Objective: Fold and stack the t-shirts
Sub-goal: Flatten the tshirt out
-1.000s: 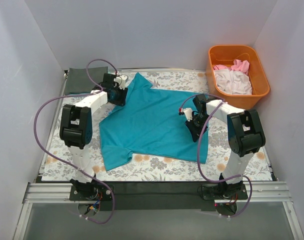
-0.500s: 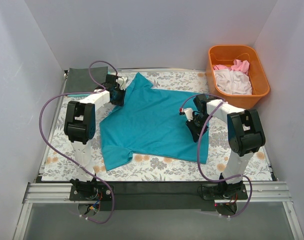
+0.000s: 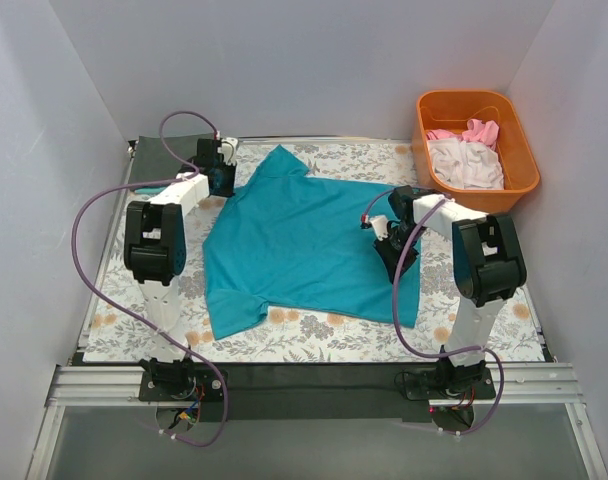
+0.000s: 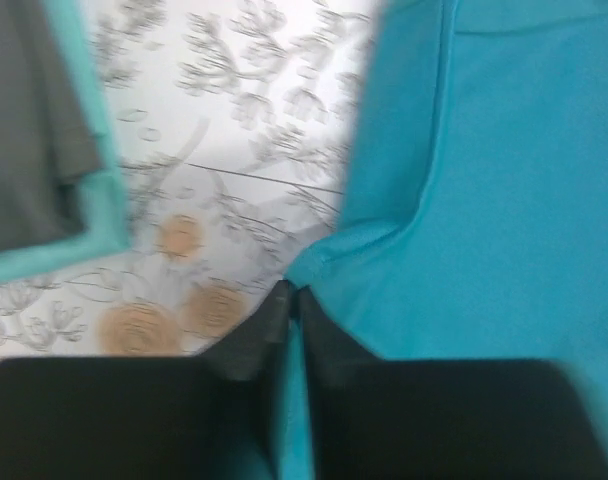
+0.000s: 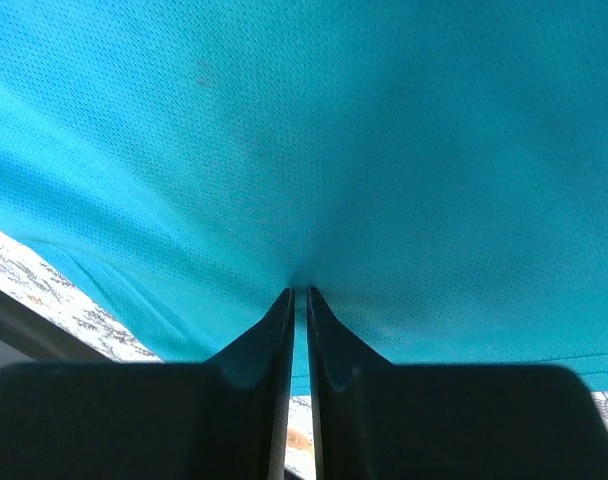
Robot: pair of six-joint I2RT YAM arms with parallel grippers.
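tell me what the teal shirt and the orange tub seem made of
Teal short-sleeved t-shirt: thin matte knit, fine mesh-like pinholes showing close up, likely a synthetic sports fabric, though cotton is possible. Orange rectangular tub: smooth, slightly glossy moulded plastic, judging by its rounded rim.

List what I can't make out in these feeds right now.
Left wrist view: blurred; how much teal t-shirt the left fingers pinch is unclear.
Right wrist view: teal cloth fills most of the frame; its upper edges are cut off.
Top view: the left arm covers part of the dark grey t-shirt.
Top view: the clothes in the orange tub are crumpled; their count is unreadable.
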